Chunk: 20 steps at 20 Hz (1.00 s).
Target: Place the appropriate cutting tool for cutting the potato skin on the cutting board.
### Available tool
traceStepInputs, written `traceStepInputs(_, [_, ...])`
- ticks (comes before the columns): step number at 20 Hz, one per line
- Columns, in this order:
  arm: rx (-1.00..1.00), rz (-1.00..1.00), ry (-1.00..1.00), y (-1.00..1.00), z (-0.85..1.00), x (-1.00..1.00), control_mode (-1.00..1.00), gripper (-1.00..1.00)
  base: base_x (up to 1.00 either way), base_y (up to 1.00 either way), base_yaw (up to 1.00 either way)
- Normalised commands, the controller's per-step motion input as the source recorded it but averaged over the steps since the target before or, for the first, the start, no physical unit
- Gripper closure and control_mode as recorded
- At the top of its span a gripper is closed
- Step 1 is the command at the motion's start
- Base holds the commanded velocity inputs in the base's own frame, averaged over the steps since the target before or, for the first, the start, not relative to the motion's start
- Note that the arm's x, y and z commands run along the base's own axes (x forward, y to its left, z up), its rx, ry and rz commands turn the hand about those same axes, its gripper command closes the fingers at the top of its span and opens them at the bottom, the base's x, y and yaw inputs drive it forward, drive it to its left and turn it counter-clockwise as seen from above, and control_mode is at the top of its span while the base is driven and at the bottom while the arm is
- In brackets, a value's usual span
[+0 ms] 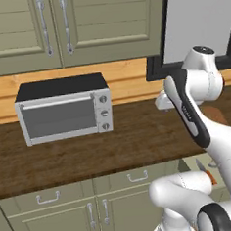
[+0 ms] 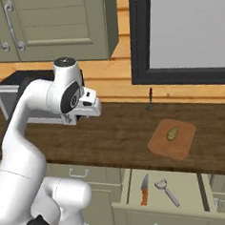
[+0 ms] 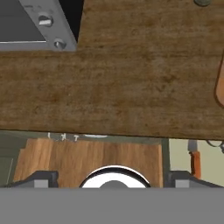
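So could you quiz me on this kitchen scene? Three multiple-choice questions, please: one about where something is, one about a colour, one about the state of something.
1. Where does the potato lie?
A. In the open drawer
B. On the cutting board
C. On top of the toaster oven

2. What colour is the handle of the knife?
A. Orange
B. Blue
C. Black

3. How does the drawer under the counter stand?
A. Pushed shut
B. Taken out and set on the counter
C. Pulled open

Answers:
1. B: the right base view shows the small yellowish lump resting on the wooden board on the counter.
2. A: the knife in the drawer has an orange handle below its grey blade.
3. C: the drawer juts out from the cabinet front, with the knife and the peeler lying side by side inside.
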Motion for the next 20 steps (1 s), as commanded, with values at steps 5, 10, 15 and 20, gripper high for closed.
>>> traceStepInputs(5, [0.03, -0.09, 0.11, -0.71, -0.58, 0.00, -1.00, -1.00, 0.00, 0.00, 0.00])
traceStepInputs(10, [-0.01, -0.03, 0.02, -0.60, -0.62, 0.00, -1.00, -1.00, 0.00, 0.00, 0.00])
traceStepInputs(15, [0.00, 0.00, 0.09, -0.41, -0.18, -0.21, -1.00, -1.00, 0.00, 0.00, 0.00])
traceStepInputs(20, [0.00, 0.00, 0.04, -0.44, -0.46, -0.41, -1.00, -1.00, 0.00, 0.00, 0.00])
